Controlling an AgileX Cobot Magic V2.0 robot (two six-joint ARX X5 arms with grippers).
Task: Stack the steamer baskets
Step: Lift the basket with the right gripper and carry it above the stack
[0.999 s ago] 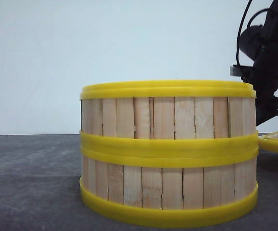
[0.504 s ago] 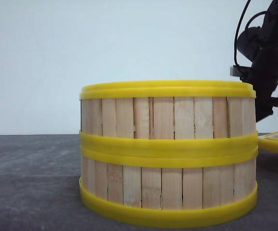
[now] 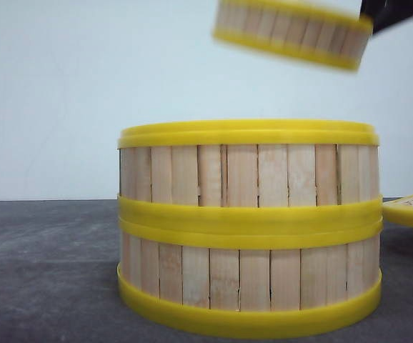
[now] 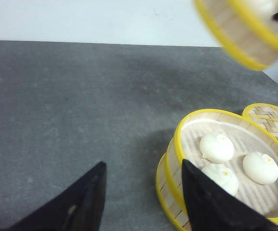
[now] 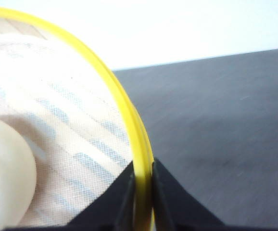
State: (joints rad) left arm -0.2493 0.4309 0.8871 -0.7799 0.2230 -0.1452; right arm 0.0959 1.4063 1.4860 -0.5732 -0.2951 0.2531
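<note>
Two stacked baskets (image 3: 249, 229) are sitting on the table (image 3: 42, 271). At 1 o'clock above them, the right gripper (image 5: 141, 192) is pinching a third basket's (image 3: 292, 32) rim, holding it tilted aloft. The left gripper (image 4: 144, 192) is hovering, jaws apart.

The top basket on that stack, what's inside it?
The top basket of the stack holds three white buns on a pale liner. The lower basket beneath is covered, so its contents cannot be seen.
</note>
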